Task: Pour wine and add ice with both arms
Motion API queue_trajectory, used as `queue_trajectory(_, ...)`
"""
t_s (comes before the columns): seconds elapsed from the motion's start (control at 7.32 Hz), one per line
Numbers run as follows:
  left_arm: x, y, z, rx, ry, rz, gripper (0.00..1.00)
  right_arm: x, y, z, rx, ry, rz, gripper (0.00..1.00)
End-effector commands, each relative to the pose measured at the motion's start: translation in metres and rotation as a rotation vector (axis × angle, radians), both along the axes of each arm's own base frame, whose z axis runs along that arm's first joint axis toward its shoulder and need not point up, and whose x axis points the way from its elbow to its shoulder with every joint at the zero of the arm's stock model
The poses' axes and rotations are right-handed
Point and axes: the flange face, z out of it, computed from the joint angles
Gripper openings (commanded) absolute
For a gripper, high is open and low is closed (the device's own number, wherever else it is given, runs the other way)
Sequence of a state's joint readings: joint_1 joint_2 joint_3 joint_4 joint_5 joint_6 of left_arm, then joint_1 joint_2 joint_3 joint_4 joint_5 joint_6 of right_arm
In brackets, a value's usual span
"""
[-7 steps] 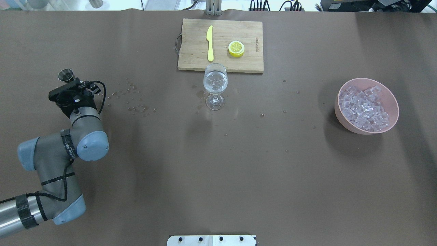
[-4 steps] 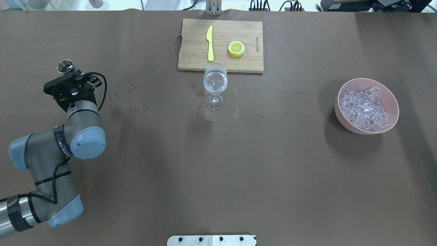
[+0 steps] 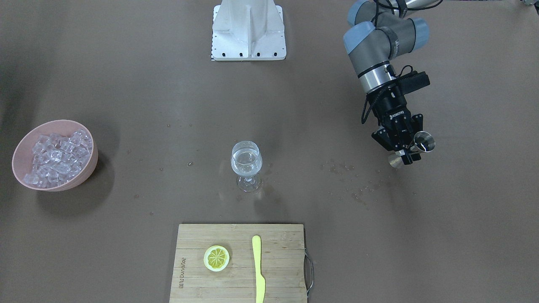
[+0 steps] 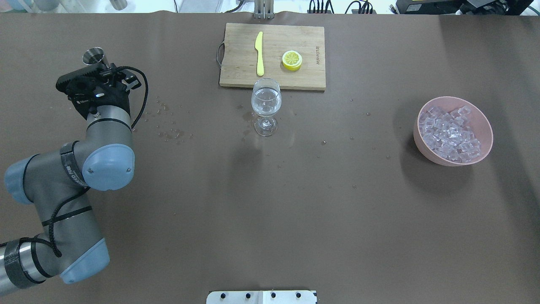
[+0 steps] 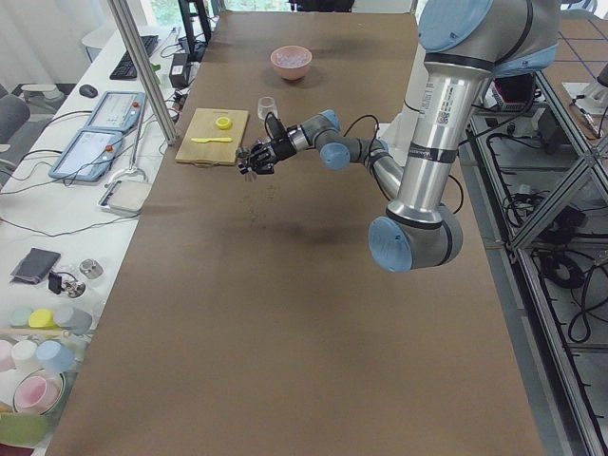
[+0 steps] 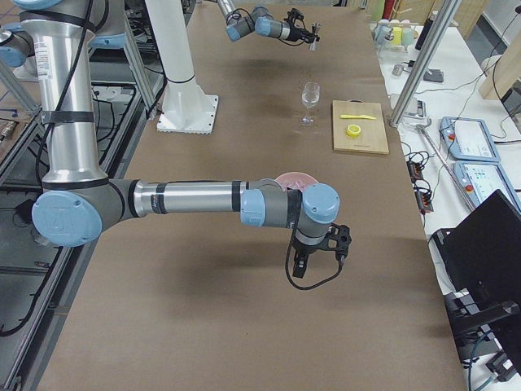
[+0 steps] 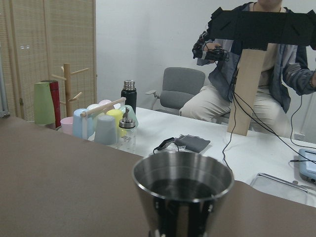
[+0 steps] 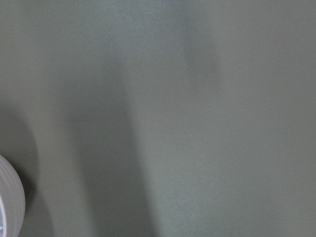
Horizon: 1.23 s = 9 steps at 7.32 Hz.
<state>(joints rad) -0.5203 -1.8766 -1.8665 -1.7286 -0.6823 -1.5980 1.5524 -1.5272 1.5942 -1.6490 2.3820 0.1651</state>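
Note:
My left gripper is shut on a steel jigger and holds it tilted above the table's left part; the jigger also shows in the overhead view and the left wrist view. The wine glass stands mid-table with a little clear wine in it. The ice is heaped in a pink bowl at the right. My right gripper hangs over the table near the bowl, shown only in the right side view; it is open.
A wooden cutting board with a yellow knife and a lemon half lies behind the glass. Droplets dot the mat between the left arm and the glass. The white base bracket is at the robot's side.
My left gripper has moved the jigger away from the robot, toward the table's far edge, and the arm looks larger in the overhead view. Glass, bowl and board have not moved.

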Motion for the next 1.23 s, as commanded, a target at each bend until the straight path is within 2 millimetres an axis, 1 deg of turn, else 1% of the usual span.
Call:
queue_trajectory(0.0, 0.006, -0.004, -0.035, 0.031, -0.109, 0.082, 0.0, 0.0, -0.004, 0.003, -0.006, 0.0, 0.0, 1.0)
queue_trajectory(0.14, 0.01, -0.006, -0.059, 0.055, -0.08, 0.082, 0.0, 0.0, -0.005, 0.002, -0.005, 0.001, 0.0, 1.0)
queue_trajectory(0.27, 0.01, -0.004, -0.075, 0.072, -0.067, 0.087, 0.0, 0.0, -0.005, 0.001, -0.004, 0.0, 0.001, 1.0)
queue_trajectory(0.41, 0.011, -0.004, -0.085, 0.08, -0.06, 0.093, 0.0, 0.0, -0.005, 0.001, -0.004, 0.0, 0.001, 1.0)
queue_trajectory(0.55, 0.013, -0.002, -0.103, 0.095, -0.048, 0.115, 0.0, 0.0, -0.007, -0.001, 0.0, 0.0, 0.001, 1.0)
queue_trajectory(0.68, 0.021, 0.001, -0.124, 0.087, -0.063, 0.241, 0.0, 0.0, -0.008, -0.002, 0.003, 0.0, 0.001, 1.0)
queue_trajectory(0.82, 0.026, 0.008, -0.144, 0.156, 0.007, 0.375, 0.0, 0.0, -0.008, -0.003, 0.005, 0.0, 0.001, 1.0)
queue_trajectory(0.96, 0.027, 0.017, -0.152, 0.269, 0.083, 0.491, 0.0, -0.002, -0.008, -0.004, 0.005, -0.014, 0.0, 1.0)
queue_trajectory(1.09, 0.035, 0.026, -0.159, 0.353, 0.027, 0.654, 0.0, -0.002, -0.008, -0.004, 0.005, -0.016, 0.0, 1.0)
